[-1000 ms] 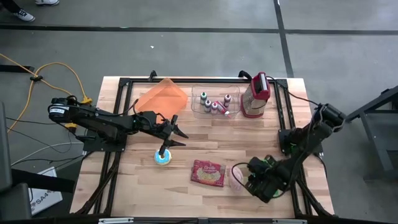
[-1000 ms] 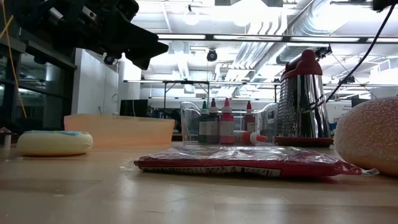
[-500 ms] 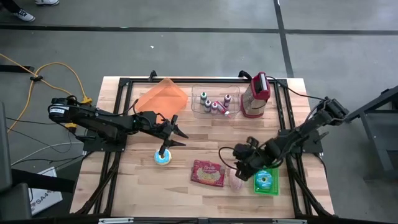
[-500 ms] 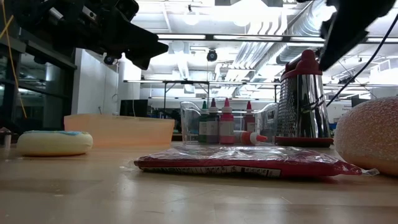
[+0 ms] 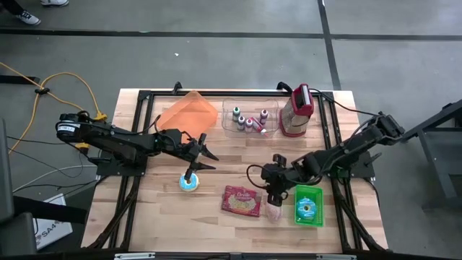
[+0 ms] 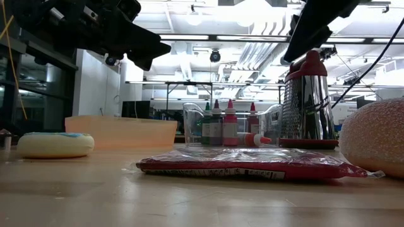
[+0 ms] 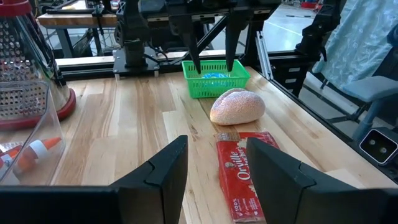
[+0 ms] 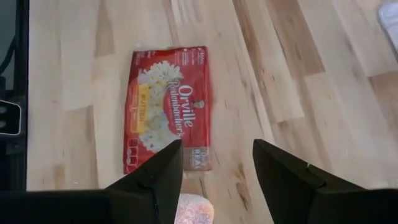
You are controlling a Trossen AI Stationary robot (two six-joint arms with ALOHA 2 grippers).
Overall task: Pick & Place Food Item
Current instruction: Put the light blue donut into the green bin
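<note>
The wooden table [image 5: 159,217] stood on grey floor [image 5: 216,58]. The right gripper [image 5: 272,193], fingers parted and empty, hung well above the bun [image 5: 274,211], popcorn packet [image 5: 242,201] beside it, green basket [image 5: 308,205] opposite. The left gripper [image 5: 195,160], apparently open, hovered over a disc [image 5: 189,183].

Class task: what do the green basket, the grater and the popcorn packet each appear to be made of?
Green basket: likely moulded plastic, with an open lattice wall and a uniform bright colour.
Grater: shiny metal body with mirror-like reflections and punched holes; the red top and base look like plastic.
Popcorn packet: probably clear film over printed paper, given the glossy wrinkled edges.
</note>
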